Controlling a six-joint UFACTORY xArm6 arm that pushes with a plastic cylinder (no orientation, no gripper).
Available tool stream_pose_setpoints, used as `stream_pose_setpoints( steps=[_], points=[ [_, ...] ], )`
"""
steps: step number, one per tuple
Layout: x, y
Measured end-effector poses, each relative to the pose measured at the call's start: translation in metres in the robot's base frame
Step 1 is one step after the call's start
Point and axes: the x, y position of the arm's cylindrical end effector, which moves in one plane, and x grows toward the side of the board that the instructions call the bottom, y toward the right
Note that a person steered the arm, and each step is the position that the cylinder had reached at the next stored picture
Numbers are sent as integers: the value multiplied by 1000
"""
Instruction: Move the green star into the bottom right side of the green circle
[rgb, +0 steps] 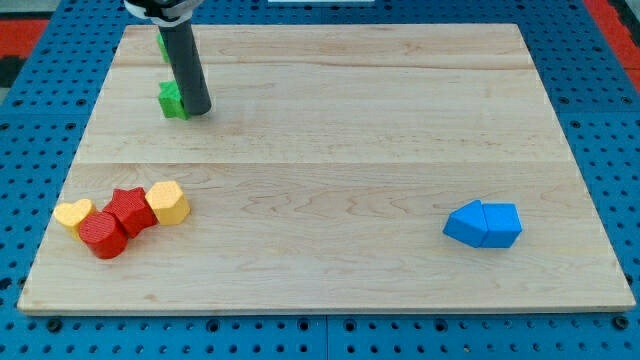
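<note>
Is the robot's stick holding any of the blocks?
No, nothing is held. My tip only pushes. It is right next to a green block, on that block's right in the view. Another green block peeks out behind the rod, higher up.

A pale wooden board of joined planks (330, 150) fills most of what I see, evenly lit, its grain running across the view. It lies on a blue perforated metal table (590, 110) that shows on every side. Red surfaces (615, 15) peek in at both top corners.
</note>
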Motion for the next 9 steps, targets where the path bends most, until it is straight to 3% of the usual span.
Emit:
stream_pose_setpoints(
  steps=[2, 8, 9],
  points=[
    [20, -28],
    [-66, -28],
    [-22, 4]
  ],
)
